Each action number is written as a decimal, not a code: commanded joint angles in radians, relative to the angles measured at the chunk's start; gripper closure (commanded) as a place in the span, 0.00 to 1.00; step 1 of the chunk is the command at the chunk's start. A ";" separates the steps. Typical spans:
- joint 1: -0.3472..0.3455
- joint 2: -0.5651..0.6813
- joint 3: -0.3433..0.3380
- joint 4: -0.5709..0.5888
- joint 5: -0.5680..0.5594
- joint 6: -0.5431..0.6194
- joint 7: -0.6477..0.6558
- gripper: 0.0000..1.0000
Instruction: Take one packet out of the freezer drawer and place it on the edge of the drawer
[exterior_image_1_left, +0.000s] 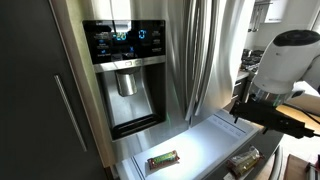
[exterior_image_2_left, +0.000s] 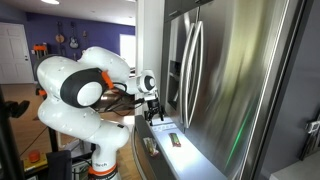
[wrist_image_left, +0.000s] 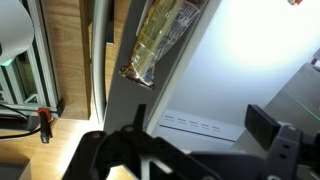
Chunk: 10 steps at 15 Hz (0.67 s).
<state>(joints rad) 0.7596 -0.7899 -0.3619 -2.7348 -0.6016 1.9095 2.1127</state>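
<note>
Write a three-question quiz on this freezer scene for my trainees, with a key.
1. True or false: the gripper is shut on the olive-brown packet.
2. Where does the olive-brown packet lie? A: in the dispenser recess. B: on the edge of the drawer. C: on the floor.
3. Fill in: the other packet, lying inside the freezer drawer, is mostly ___.
Key: 1 false; 2 B; 3 green.
</note>
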 joint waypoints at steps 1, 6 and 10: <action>-0.189 0.032 0.150 -0.013 0.119 0.078 -0.121 0.00; -0.182 0.015 0.139 -0.016 0.122 0.080 -0.139 0.00; -0.198 0.020 0.161 -0.002 0.150 0.057 -0.193 0.00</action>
<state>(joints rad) 0.7451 -0.8230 -0.3565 -2.7400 -0.5713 1.9228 2.0634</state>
